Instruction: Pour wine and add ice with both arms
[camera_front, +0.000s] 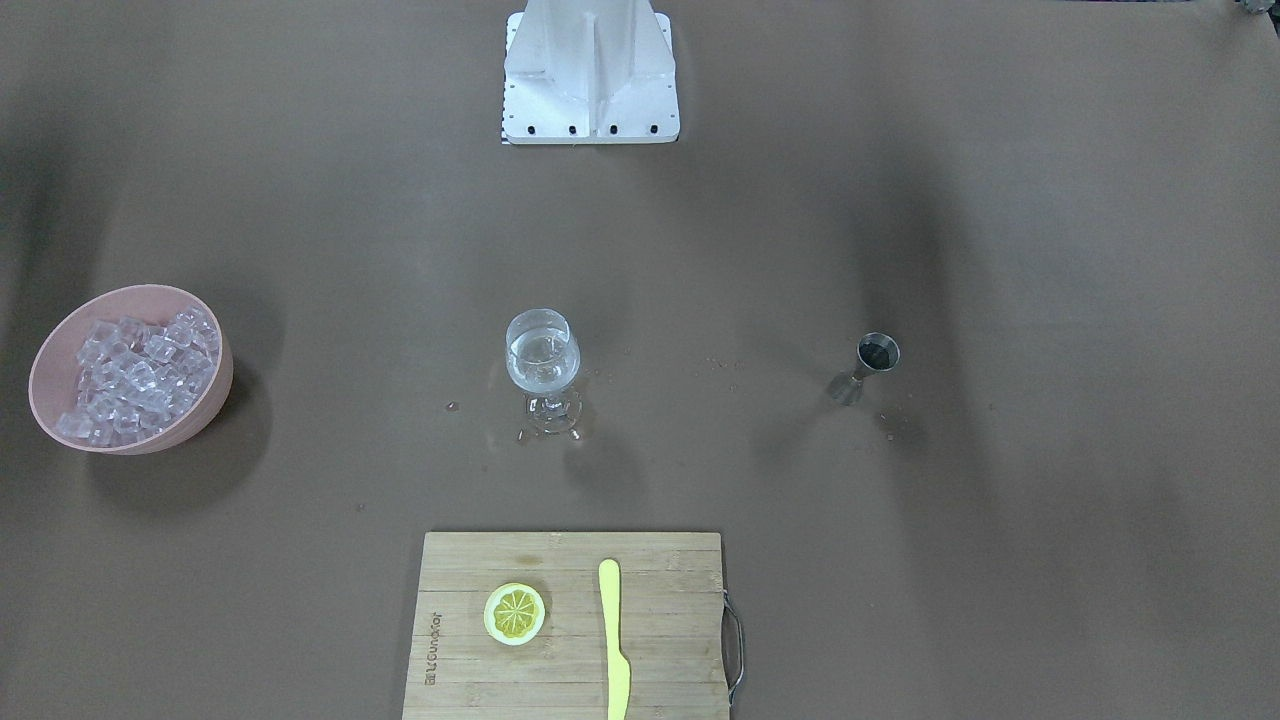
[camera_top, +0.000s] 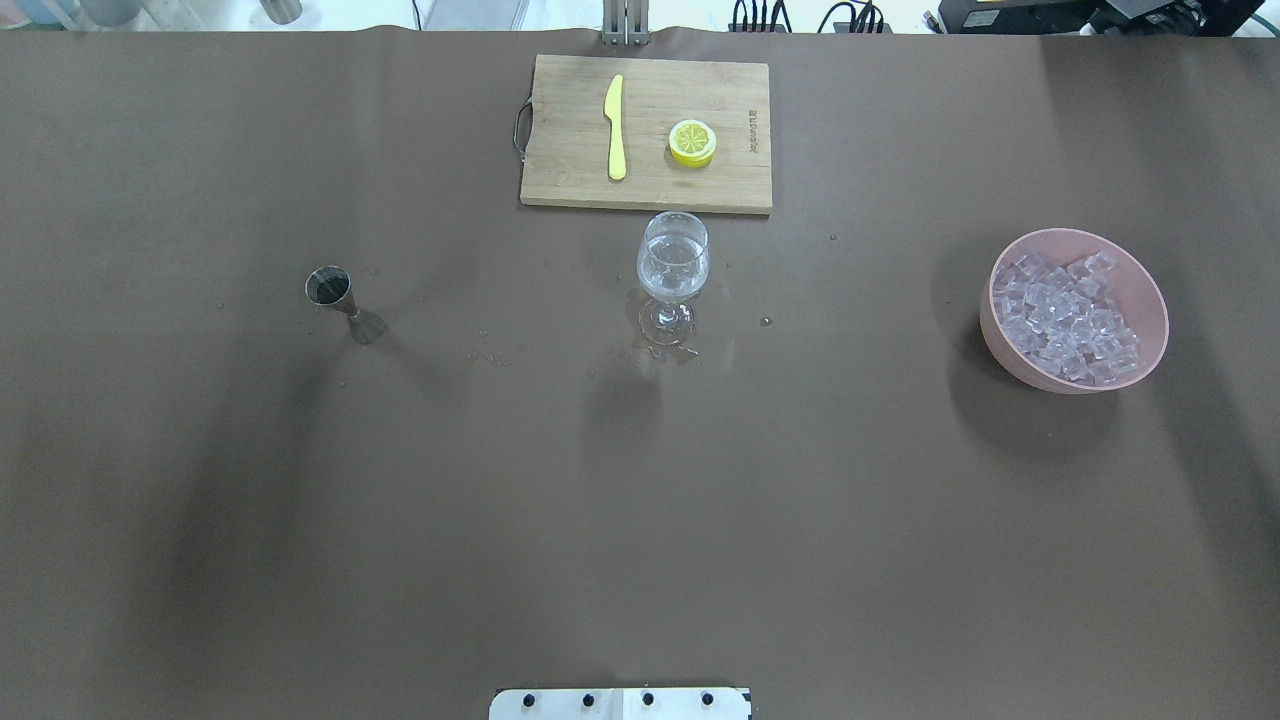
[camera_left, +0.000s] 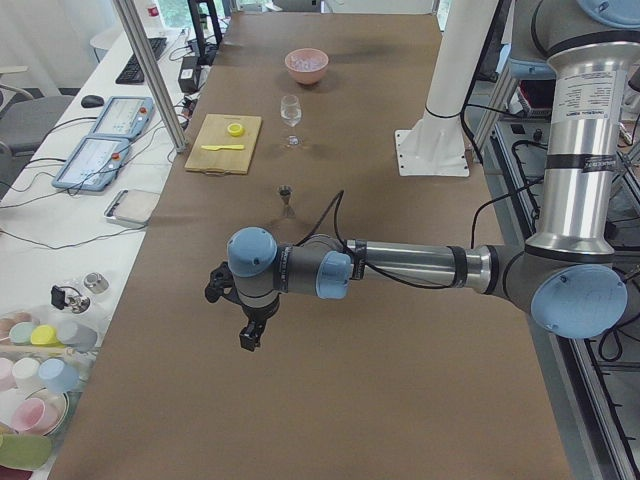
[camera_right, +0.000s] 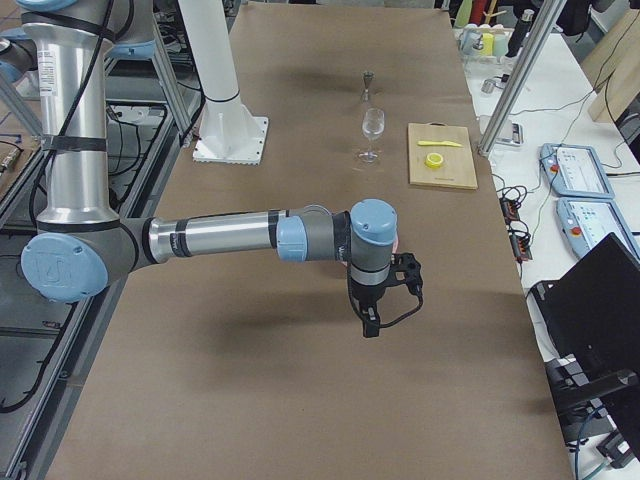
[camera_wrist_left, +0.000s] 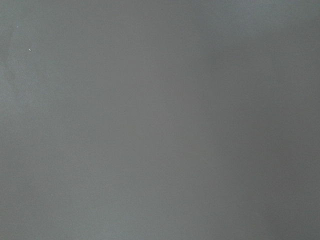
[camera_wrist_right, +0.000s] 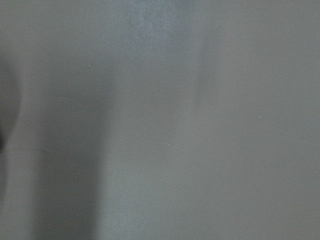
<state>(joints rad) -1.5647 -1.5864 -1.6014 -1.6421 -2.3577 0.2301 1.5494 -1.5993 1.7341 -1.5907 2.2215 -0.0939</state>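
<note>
Logging left gripper (camera_left: 248, 340) first: pointing down, well above bare brown table (camera_left: 350, 400), well short of the jigger (camera_front: 868, 366). Caught by the side camera only, so cannot tell whether spread or closed; nothing made out in it. Same for right gripper (camera_right: 370, 328): hanging over bare table toward the other end, grip unreadable. Wrist cameras giving blank table surface only. Moving outward: noted jigger upright on robot's left side, cup dark inside, contents not readable. Found wine (camera_front: 541, 372) sitting in the wine glass (camera_front: 542, 362) at table centre, a shallow fill, with droplets scattered around the foot. Found ice (camera_front: 135, 375) heaped in pink bowl (camera_front: 218, 395) on robot's right, well apart from the glass; none made out for certain in the glass. Judging pour done, ice next. Expecting cubes light, hard and slick, prone to squirting out of a pinch; best taken singly off the top of the heap, across flat faces, squeezed gently. Treating glass as fragile and top-heavy on its thin stem; better to release low over the rim without touching it. Beyond the glass: cutting board (camera_front: 660, 620) with lemon slice (camera_front: 514, 613) and yellow knife (camera_front: 612, 640).
</note>
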